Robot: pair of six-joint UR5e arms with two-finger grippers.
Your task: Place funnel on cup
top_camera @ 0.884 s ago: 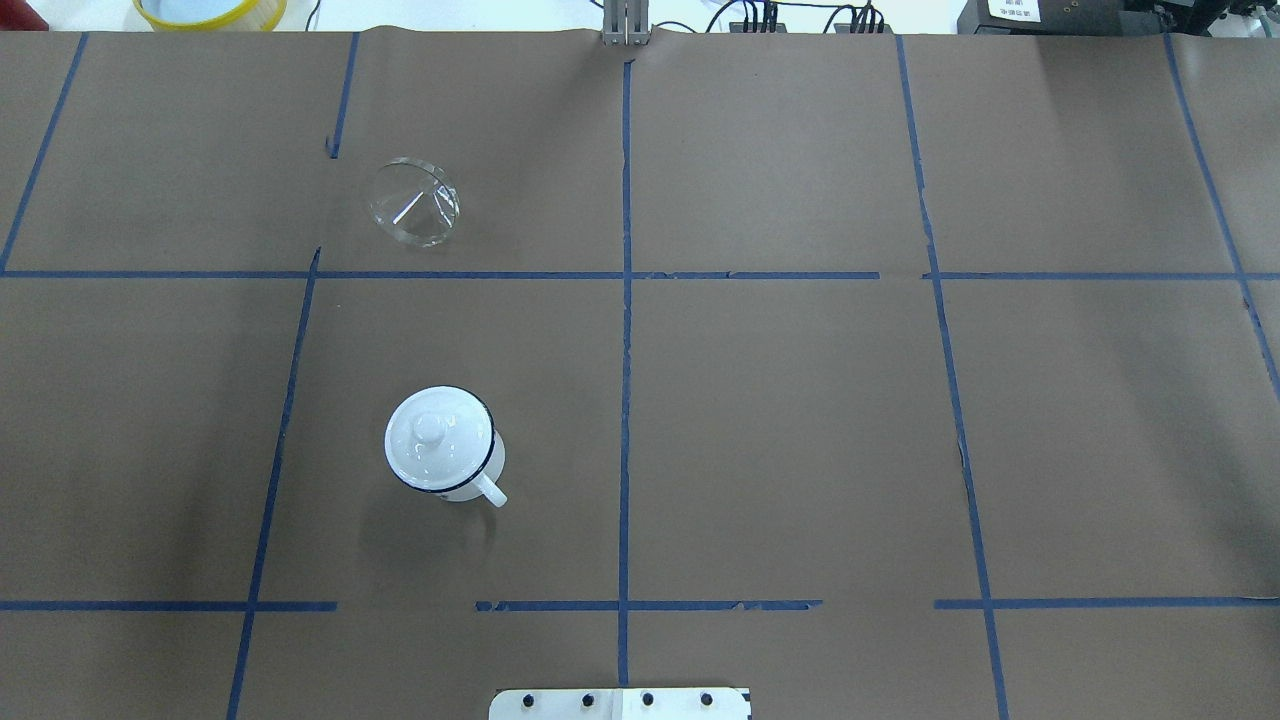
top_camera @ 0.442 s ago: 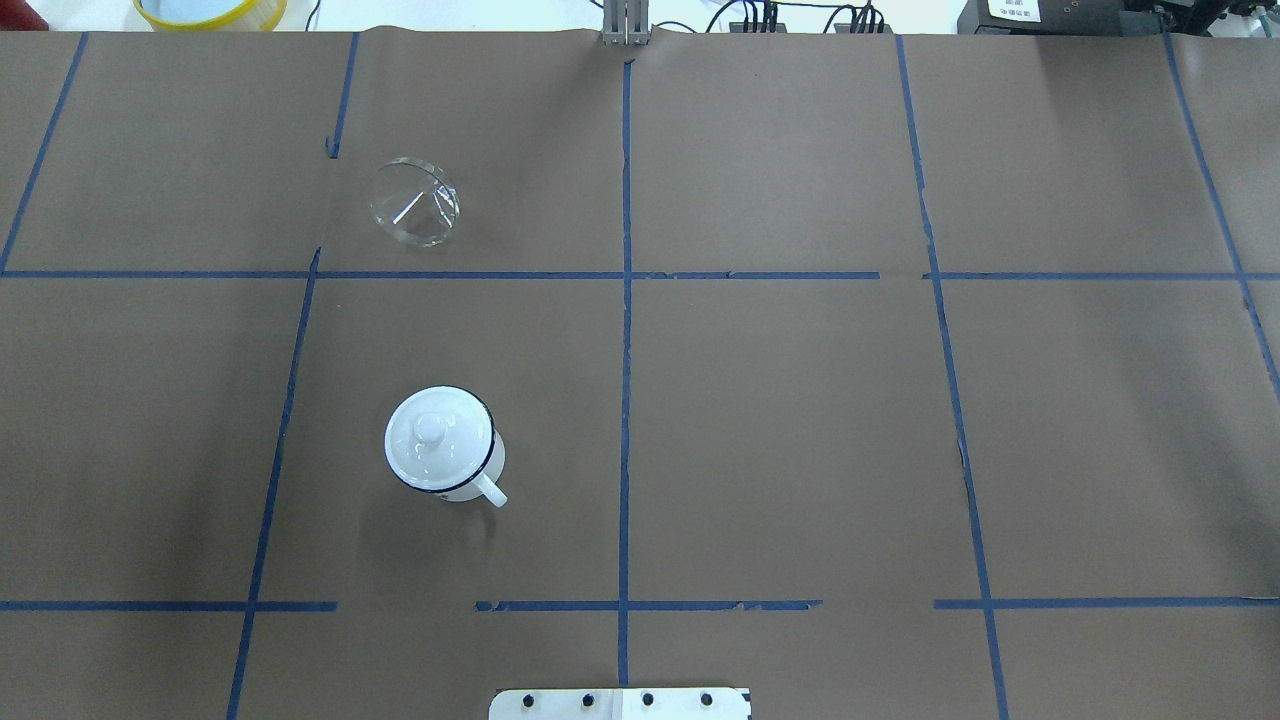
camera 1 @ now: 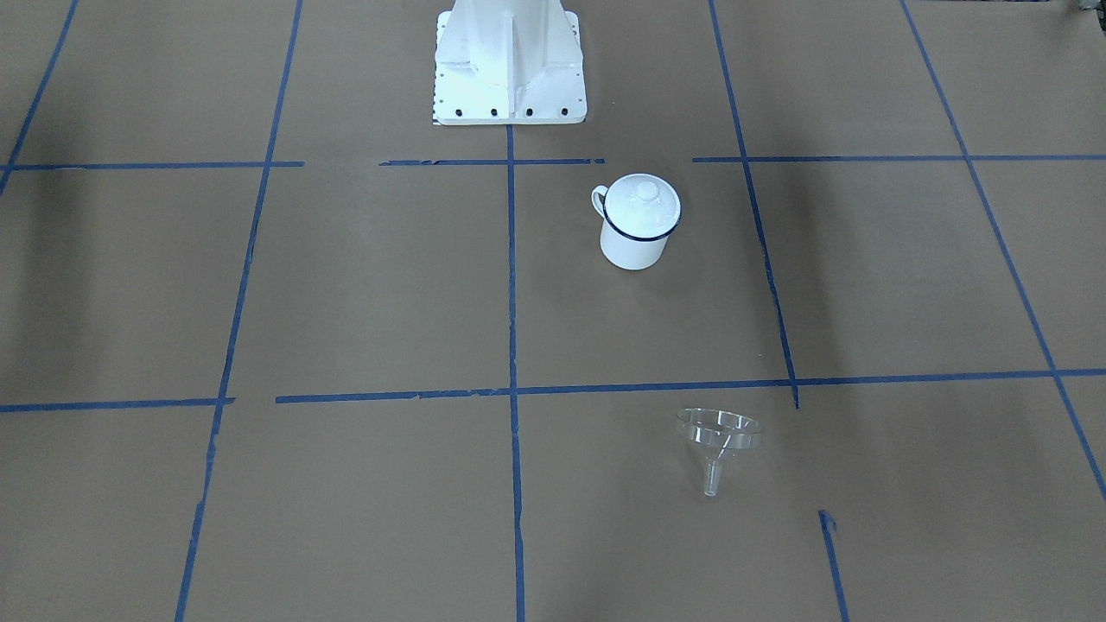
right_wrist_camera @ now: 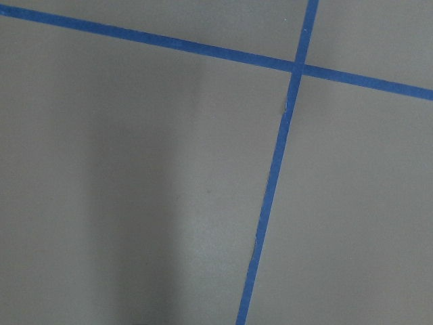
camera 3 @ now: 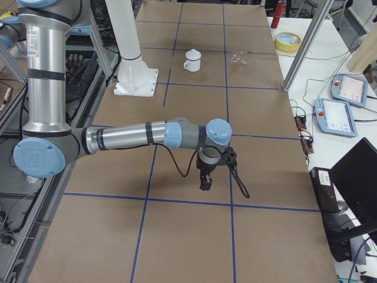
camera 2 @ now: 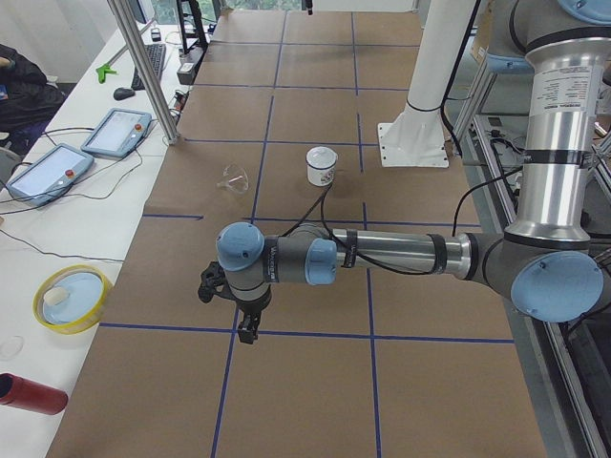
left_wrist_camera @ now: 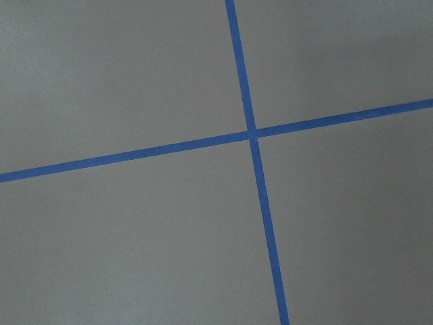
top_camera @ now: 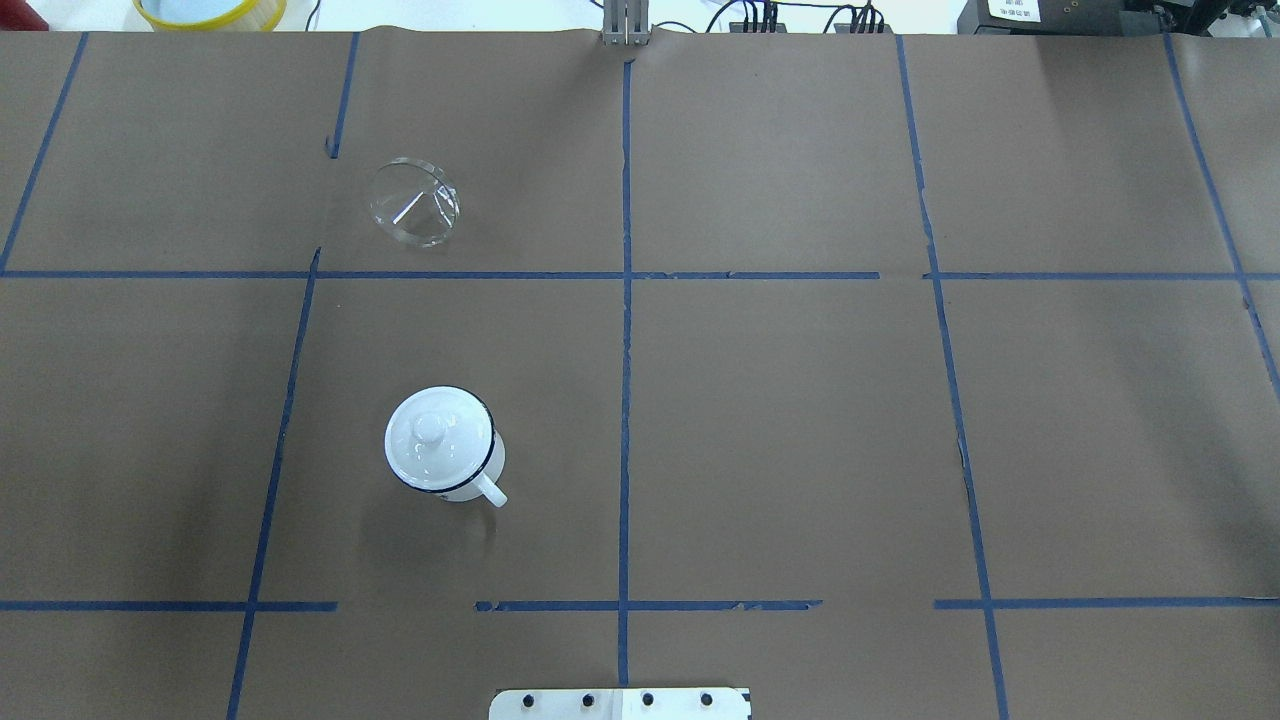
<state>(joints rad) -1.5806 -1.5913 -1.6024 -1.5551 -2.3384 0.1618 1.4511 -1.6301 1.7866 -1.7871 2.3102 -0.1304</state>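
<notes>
The cup (top_camera: pixel 494 468) is a white enamel mug with a dark blue rim and stands upright in the left half of the table, handle toward the robot. It also shows in the front view (camera 1: pixel 635 250). A round white knobbed lid (top_camera: pixel 432 435) sits on it. The clear funnel (top_camera: pixel 413 203) (camera 1: pixel 717 436) lies tilted on the paper farther from the robot, apart from the cup. My left gripper (camera 2: pixel 246 329) hangs over bare paper at the table's left end, far from both. My right gripper (camera 3: pixel 206 184) hangs at the right end. I cannot tell whether either is open or shut.
Brown paper with blue tape lines covers the table (top_camera: pixel 800 400). The white robot base (camera 1: pixel 508 60) stands at the near edge. A yellow-rimmed dish (camera 2: pixel 69 298) and a red cylinder (camera 2: pixel 33 393) lie off the table's far side, toward the left, with tablets (camera 2: pixel 115 129) on the operators' side.
</notes>
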